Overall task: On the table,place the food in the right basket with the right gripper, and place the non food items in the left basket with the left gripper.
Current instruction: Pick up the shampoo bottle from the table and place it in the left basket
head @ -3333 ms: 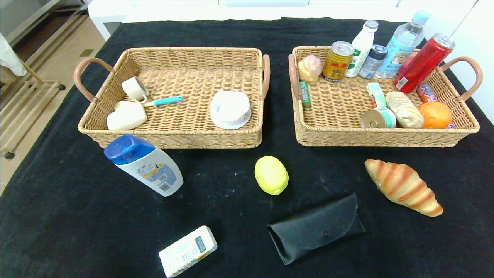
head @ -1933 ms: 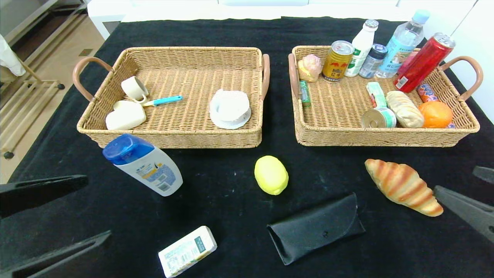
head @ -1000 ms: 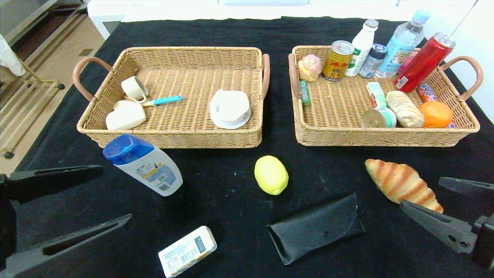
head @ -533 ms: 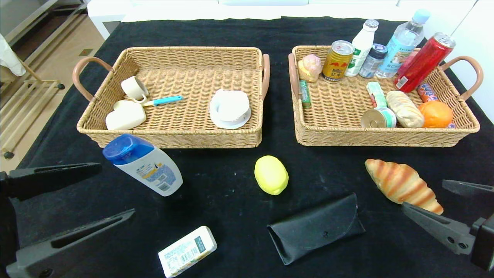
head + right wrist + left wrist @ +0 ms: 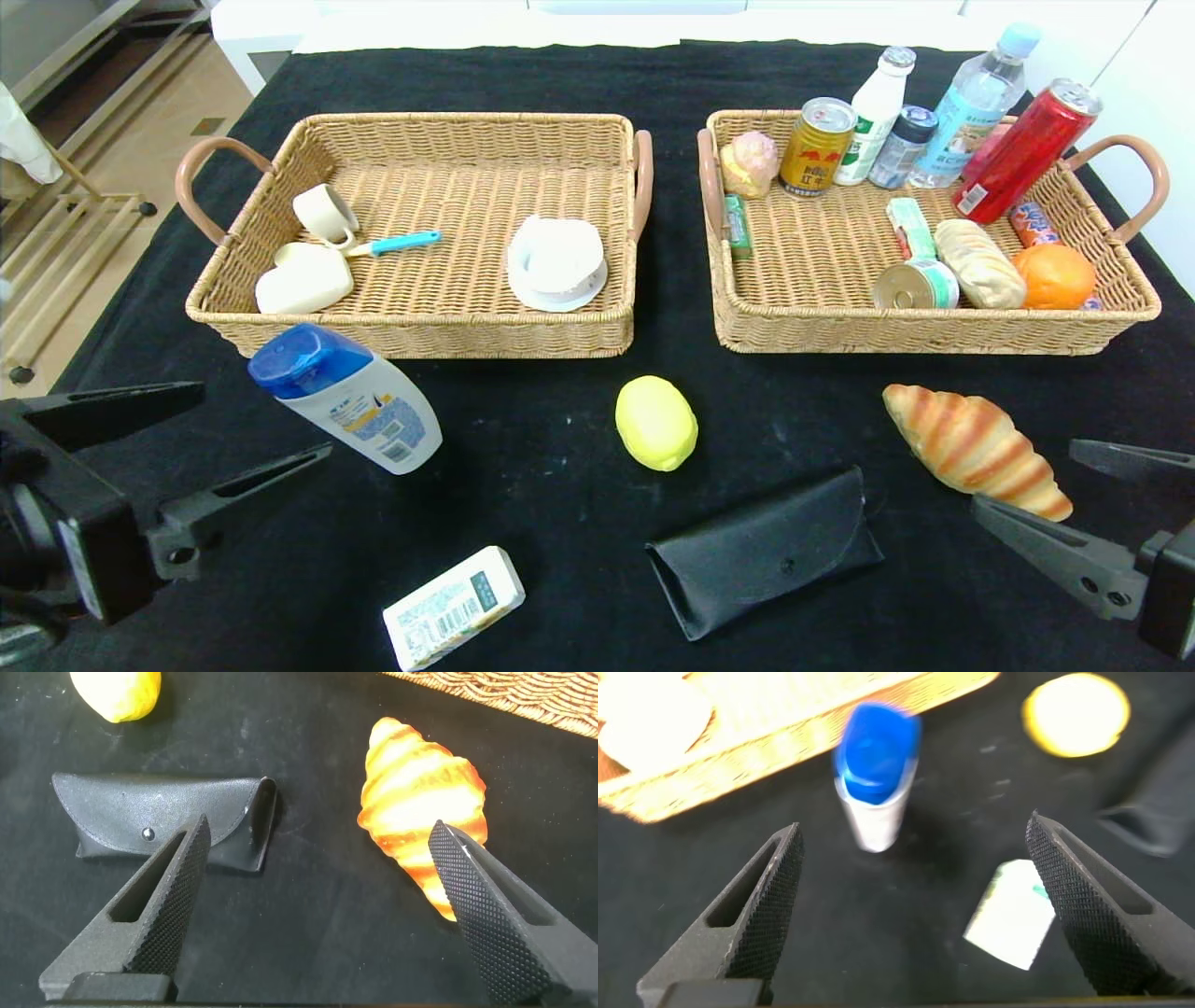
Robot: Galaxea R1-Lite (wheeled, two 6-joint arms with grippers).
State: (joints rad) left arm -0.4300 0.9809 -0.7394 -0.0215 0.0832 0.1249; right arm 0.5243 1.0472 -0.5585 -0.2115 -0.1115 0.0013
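Two tan woven wicker baskets sit side by side: left basket (image 5: pixel 280 168), right basket (image 5: pixel 803 327). In front of them lie five loose things, three food, two not: golden-brown striped croissant (image 5: pixel 976 450), pale yellow lemon (image 5: pixel 656 422), white carton with green label (image 5: pixel 455 607), white blue-capped shampoo bottle (image 5: pixel 347 397), flat black leather glasses case (image 5: pixel 764 551). Left gripper (image 5: pixel 238 431) is spread wide near the bottle; right gripper (image 5: pixel 1036 485) is spread just beside the croissant. Black tablecloth (image 5: pixel 560 485), tan floor (image 5: pixel 121 149) at left.

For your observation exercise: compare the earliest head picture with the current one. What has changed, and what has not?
Both tools have entered, open and empty: the left tool beside the shampoo bottle, the right tool at the croissant. Nothing is gripped. Lemon, carton, glasses case and both baskets are unmoved.
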